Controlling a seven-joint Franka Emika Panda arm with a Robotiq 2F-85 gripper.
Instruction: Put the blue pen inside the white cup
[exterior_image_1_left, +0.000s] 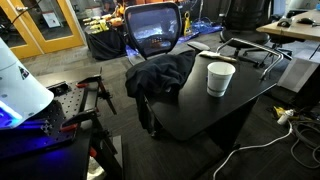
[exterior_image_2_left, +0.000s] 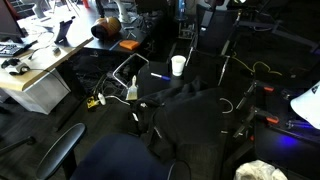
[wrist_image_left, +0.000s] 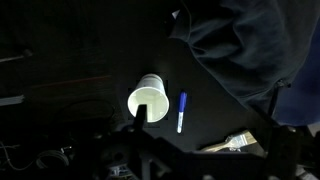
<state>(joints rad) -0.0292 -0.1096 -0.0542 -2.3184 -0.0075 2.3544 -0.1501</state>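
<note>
Your black table (exterior_image_1_left: 200, 115) fills the scene, smooth and dark. One mesh-backed office chair (exterior_image_1_left: 155, 30) stands behind it. One dark, rumpled cloth (wrist_image_left: 250, 50) is heaped on the tabletop near the pen, crowding that side. One white cup (wrist_image_left: 148, 100), plain and tapered, stands upright with its mouth open. One blue pen (wrist_image_left: 181, 112), slim and straight, lies flat just beside the cup, not touching it. Your gripper (wrist_image_left: 150, 145) sits in shadow at the wrist view's lower edge, and it's spread wide open.
</note>
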